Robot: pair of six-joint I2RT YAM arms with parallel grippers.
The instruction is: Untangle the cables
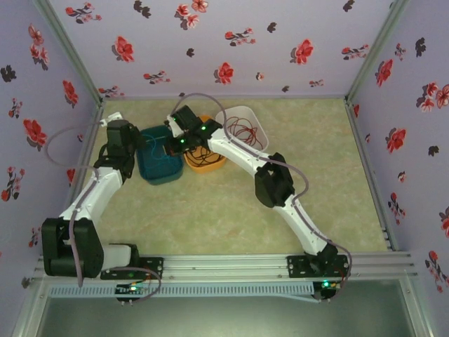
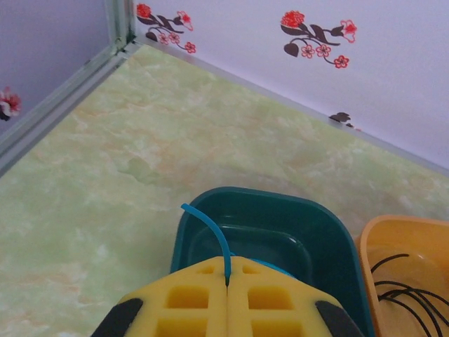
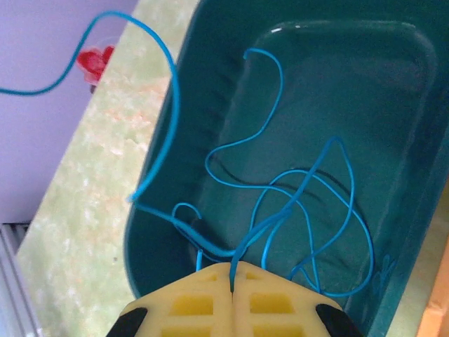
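Observation:
Loose loops of the blue cable point(image 3: 309, 182) lie in a teal bin point(image 3: 210, 63), and one end arcs out over its rim. My right gripper point(image 3: 232, 286) is shut on a strand of this cable, low over the bin. My left gripper point(image 2: 228, 279) is also shut on the blue cable point(image 2: 210, 228), well above the teal bin's point(image 2: 280, 210) left rim. In the top view the left gripper point(image 1: 137, 146) and the right gripper point(image 1: 172, 144) are at opposite sides of the teal bin point(image 1: 160, 173). The black cable point(image 1: 200, 153) lies in an orange bin point(image 1: 210, 167). The red cable point(image 1: 243, 130) lies in a white bin point(image 1: 254, 116).
The three bins stand in a row at the back left of the marbled table point(image 1: 231, 203). Flowered walls enclose the table on three sides. In the left wrist view the orange bin point(image 2: 379, 242) with the black cable point(image 2: 401, 288) sits right of the teal one.

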